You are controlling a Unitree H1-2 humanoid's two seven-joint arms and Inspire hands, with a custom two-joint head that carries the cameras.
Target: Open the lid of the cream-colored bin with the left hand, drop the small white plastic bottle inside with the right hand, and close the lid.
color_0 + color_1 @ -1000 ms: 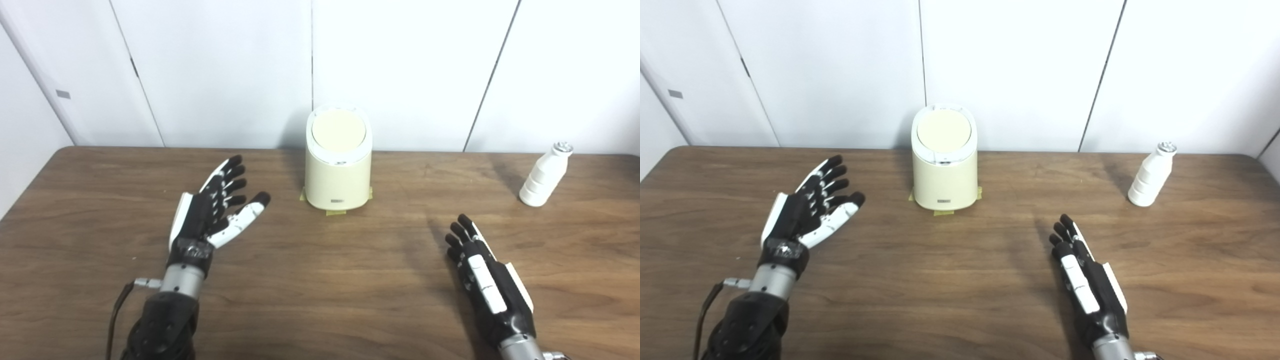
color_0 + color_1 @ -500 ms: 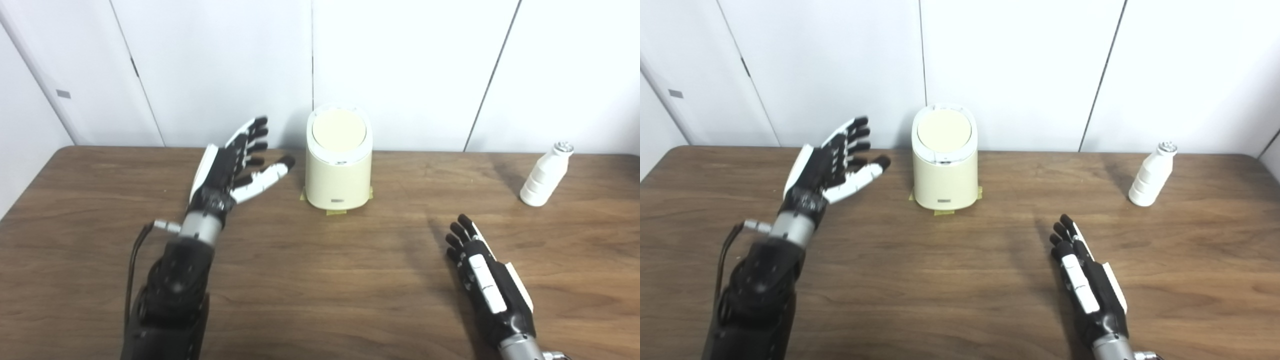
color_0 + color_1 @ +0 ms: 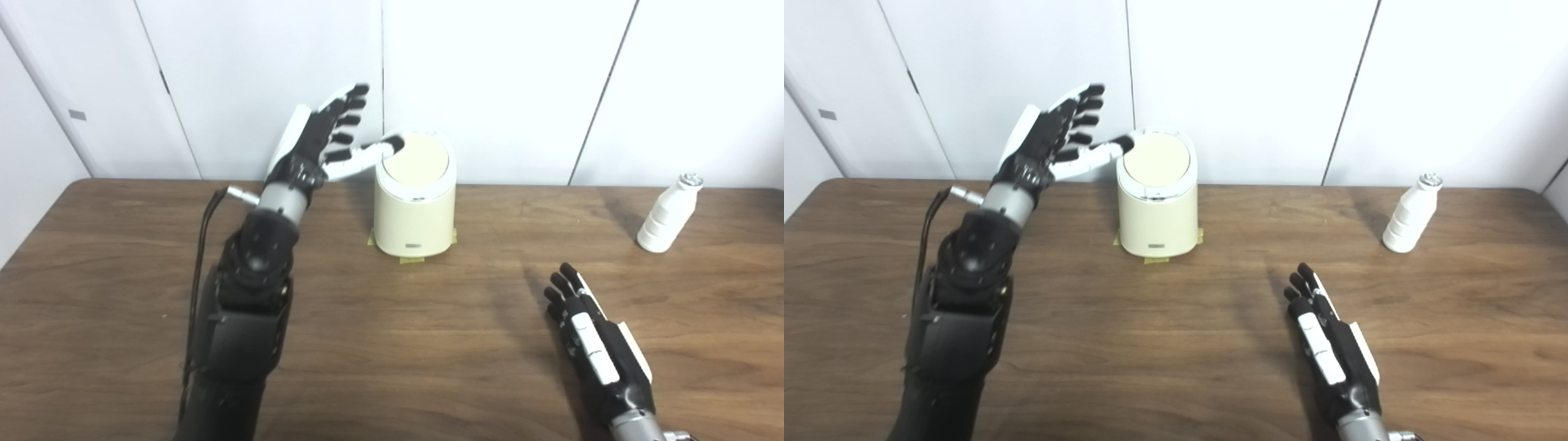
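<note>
One cream-colored bin [image 3: 415, 208], a smooth rounded plastic tub, is sitting on tape patches on the wood-grain bench [image 3: 392, 343], its round lid [image 3: 415, 160] lying closed. The left hand [image 3: 321, 144] is hovering beside the lid with fingers spread, its thumb tip possibly touching the rim. The right hand [image 3: 597, 346] is hovering low over the bench, fingers apart, empty. One ribbed small white plastic bottle [image 3: 666, 214] is standing upright far right.

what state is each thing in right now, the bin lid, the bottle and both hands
round cream-colored bin lid: closed
small white plastic bottle: upright on the wooden table, untouched
left hand: open, raised beside the bin's top, thumb tip at the lid's edge
right hand: open, low over the table, holding nothing
</note>
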